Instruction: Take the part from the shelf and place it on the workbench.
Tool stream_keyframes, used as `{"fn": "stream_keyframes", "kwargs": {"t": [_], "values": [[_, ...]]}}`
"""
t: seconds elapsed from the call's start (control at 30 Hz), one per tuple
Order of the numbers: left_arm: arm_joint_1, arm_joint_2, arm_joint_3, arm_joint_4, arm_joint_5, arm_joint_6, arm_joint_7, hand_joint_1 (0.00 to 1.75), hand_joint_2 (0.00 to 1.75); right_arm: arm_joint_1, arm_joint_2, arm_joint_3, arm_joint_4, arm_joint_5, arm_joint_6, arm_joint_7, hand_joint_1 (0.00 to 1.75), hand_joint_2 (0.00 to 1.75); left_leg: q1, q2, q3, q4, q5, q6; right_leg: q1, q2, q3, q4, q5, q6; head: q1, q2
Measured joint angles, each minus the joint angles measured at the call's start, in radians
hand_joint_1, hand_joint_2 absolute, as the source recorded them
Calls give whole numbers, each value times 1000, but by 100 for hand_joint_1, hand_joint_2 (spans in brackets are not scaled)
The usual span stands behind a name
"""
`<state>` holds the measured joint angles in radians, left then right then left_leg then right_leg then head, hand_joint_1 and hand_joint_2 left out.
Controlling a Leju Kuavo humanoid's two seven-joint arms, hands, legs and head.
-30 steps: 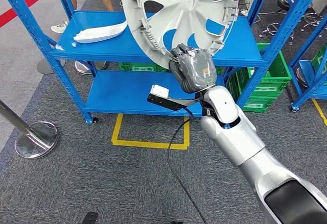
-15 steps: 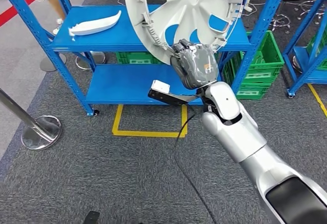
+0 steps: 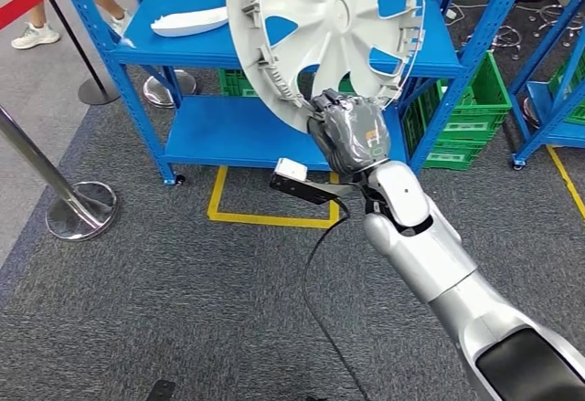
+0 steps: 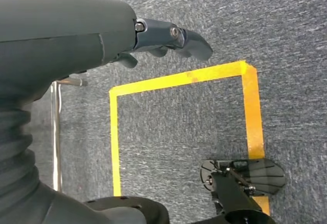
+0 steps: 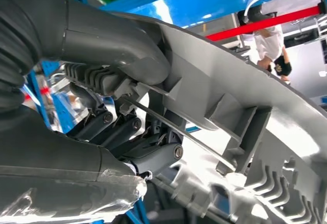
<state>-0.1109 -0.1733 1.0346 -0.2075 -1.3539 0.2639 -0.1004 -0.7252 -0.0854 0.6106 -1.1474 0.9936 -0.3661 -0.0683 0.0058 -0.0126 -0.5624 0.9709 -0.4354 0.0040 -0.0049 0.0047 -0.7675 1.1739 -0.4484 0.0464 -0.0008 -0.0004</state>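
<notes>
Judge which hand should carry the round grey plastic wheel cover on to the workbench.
Right. The right hand already grips the round grey plastic wheel cover by its lower rim, lifted clear of the blue metal shelf. The left hand hangs over the carpet, holding nothing.

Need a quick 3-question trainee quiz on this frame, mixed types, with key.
1. True or false: the right hand grips the wheel cover by its rim.
2. What lies on the top level of the blue shelf? A) the white curved part B) a green crate C) a cable
3. The left hand hangs over yellow ____ on the carpet.

Key: 1 true; 2 A; 3 tape
</notes>
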Motion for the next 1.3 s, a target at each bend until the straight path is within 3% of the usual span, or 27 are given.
{"fn": "stream_keyframes", "kwargs": {"t": [0.03,0.07,0.1,0.2,0.43,0.47,0.5,0.57,0.6,0.63,0.67,0.7,0.77,0.8,0.87,0.93,1.0,1.1,1.13,1.17,1.2,1.23,1.3], "values": [[-1,0,0,0,1,1,-3,0,175,0,0,-1,0,-7,0,-1,175,175,-1,-2,-6,0,5,2,1,1,-16,68,-29,1,0,0],[-1,0,0,0,1,1,-4,0,175,0,0,-1,0,-11,-1,-3,175,175,-3,-5,-10,1,10,3,2,1,-21,111,-38,1,1,0],[-1,0,0,0,0,1,-4,0,175,0,0,-2,0,-10,-1,-4,175,175,-4,-10,-13,2,13,2,2,1,-8,114,-29,0,1,0],[-2,0,0,0,-1,1,-4,0,175,-2,0,-2,0,-5,-1,-4,175,175,-5,-20,-17,3,18,0,3,4,52,40,15,-5,0,0],[-2,0,0,0,-1,1,-4,0,175,-3,0,-2,-1,-4,-1,-4,175,175,-5,-21,-17,3,18,0,3,5,65,19,22,-6,0,0],[-4,0,0,0,-2,1,-4,0,175,-6,0,-3,-2,-4,-1,-4,175,175,-3,-29,-22,4,23,-7,4,16,95,-29,24,-9,0,0],[-6,-1,0,0,-4,2,-4,0,175,-11,0,-4,-4,-3,-1,-4,175,175,-2,-27,-42,33,7,-21,2,14,125,-82,29,-14,-2,0],[-11,-1,-1,0,-8,4,-4,0,175,-19,0,-6,-9,-3,-1,-5,175,175,2,-17,-110,150,-47,-52,-2,2,175,-173,34,-25,-8,0],[-10,-1,-1,0,-8,5,-4,0,175,-20,1,-6,-9,-3,-1,-5,175,175,2,-4,-147,225,-82,-62,-5,-18,174,-176,38,-29,-10,0],[-10,-1,-1,0,-8,5,-4,0,175,-19,1,-6,-9,-3,-1,-6,175,175,4,-1,-165,270,-91,-65,-4,-27,172,-174,38,-29,-10,0],[-10,-1,-1,0,-8,5,-4,0,175,-18,1,-6,-9,-3,-1,-6,175,175,5,1,-169,282,-82,-67,-5,-37,171,-172,38,-29,-10,0],[-10,-1,-1,0,-8,5,-4,0,175,-17,1,-6,-9,-3,-1,-7,175,175,6,4,-153,256,-55,-68,-5,-47,170,-170,38,-28,-10,0],[-11,-1,-1,0,-8,6,-4,0,175,-19,1,-6,-10,-4,0,-7,175,175,4,33,-83,137,4,-71,-4,-64,167,-163,36,-23,-11,0],[-13,-2,-2,0,-9,6,-4,0,175,-21,1,-7,-11,-4,0,-7,175,175,1,51,-53,83,20,-67,-1,-71,165,-160,35,-19,-12,0],[-15,-2,-2,0,-10,7,-4,0,175,-24,1,-7,-14,-3,0,-8,175,175,-6,70,-34,34,22,-51,6,-86,159,-155,36,-9,-13,0],[-14,-2,-2,0,-10,7,-4,0,175,-25,1,-7,-16,-1,0,-8,175,175,-6,51,-43,29,25,-28,4,-98,156,-152,36,-1,-12,0],[-11,-1,-2,0,-11,8,-2,0,175,-24,1,-7,-17,-1,0,-8,175,175,-5,31,-49,27,33,-10,0,-73,139,-114,3,7,-11,0],[-13,0,-2,0,-13,8,-1,0,175,-21,0,-7,-18,0,1,-8,175,175,-6,0,-61,26,45,6,1,-16,64,72,-97,8,-10,0],[-12,0,-2,0,-13,7,-1,0,175,-19,-1,-7,-18,0,1,-8,175,175,-8,-12,-64,26,48,9,2,-10,42,126,-116,6,-10,0],[-11,0,-2,0,-14,7,-1,0,175,-17,-1,-7,-18,0,1,-8,175,175,-9,-25,-68,26,52,10,4,-7,35,146,-117,3,-10,0],[-10,0,-2,0,-14,7,-1,0,175,-16,-1,-7,-18,0,1,-8,175,175,-10,-39,-70,26,55,9,5,-4,49,124,-99,-2,-10,0],[-10,0,-2,0,-14,7,-1,0,175,-16,-1,-7,-19,0,1,-8,175,175,-10,-53,-72,26,59,7,5,4,82,67,-68,-7,-10,0],[-11,-1,-2,0,-15,7,-1,0,175,-19,-1,-7,-19,0,1,-8,175,175,-10,-77,-78,28,66,1,3,43,157,-74,-18,-17,-10,0]]}}
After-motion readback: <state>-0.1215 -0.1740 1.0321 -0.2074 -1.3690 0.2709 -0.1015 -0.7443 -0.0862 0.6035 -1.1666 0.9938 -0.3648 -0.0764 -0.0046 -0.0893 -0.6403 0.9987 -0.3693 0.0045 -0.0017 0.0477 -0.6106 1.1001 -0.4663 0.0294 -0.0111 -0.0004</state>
